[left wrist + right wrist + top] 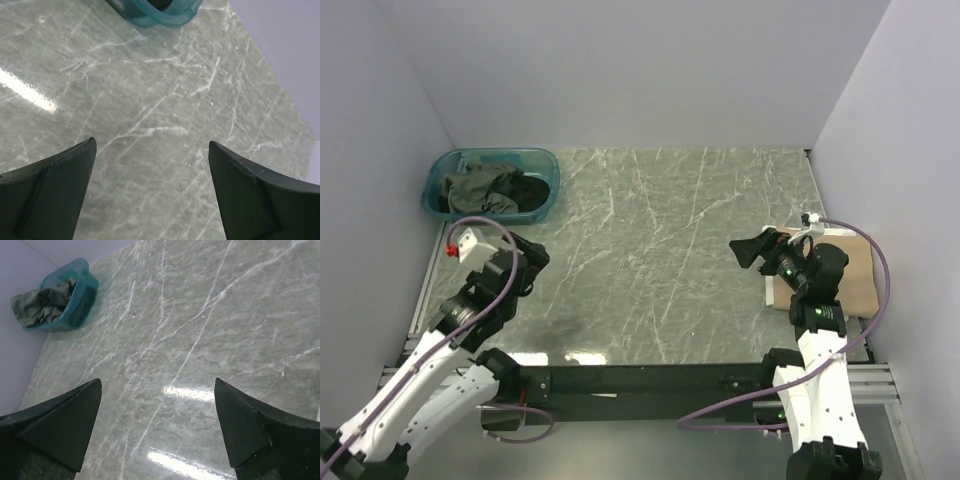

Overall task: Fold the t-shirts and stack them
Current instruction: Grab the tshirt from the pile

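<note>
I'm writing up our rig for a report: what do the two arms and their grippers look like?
Both arms have white links with black joints: the left arm and right arm. A purple cable loops along each. The left gripper and right gripper have dark, wedge-shaped fingers. A small white box with a red tab sits on the left wrist.

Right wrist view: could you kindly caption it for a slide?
Open right gripper over marble table; teal tub with crumpled olive t-shirt beyond.
</note>
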Controlling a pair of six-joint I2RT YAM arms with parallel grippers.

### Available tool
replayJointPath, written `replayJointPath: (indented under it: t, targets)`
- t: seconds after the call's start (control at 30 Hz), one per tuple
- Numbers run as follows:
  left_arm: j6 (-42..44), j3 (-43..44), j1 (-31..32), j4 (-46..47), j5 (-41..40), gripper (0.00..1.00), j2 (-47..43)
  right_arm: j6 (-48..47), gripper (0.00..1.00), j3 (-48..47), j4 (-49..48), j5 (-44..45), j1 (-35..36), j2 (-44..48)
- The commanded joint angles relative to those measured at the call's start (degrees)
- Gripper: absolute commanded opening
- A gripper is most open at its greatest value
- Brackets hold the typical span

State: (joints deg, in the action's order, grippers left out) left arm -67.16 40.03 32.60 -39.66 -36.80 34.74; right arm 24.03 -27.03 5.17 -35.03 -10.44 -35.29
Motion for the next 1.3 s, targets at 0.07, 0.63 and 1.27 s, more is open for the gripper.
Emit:
replayJointPath:
  t: [0.07, 0.63, 1.27]
  targets:
    - [5.6, 6.2, -1.7, 10.5, -6.3, 1.0, 10.0, 7.3, 1.0, -4.7, -1.8, 2.2, -0.3, -3.5]
    - [20.4, 46.2, -41.9, 11.4, 13.5, 0.99, 62.5, 7.0, 1.0, -7.3, -8.3, -9.5, -0.3, -10.0]
    - [22.0, 63.5, -46.7, 6.8, 23.6, 0.01, 69.4, 3.7, 1.0, -7.4, -3.9, -6.9, -0.3, -7.1]
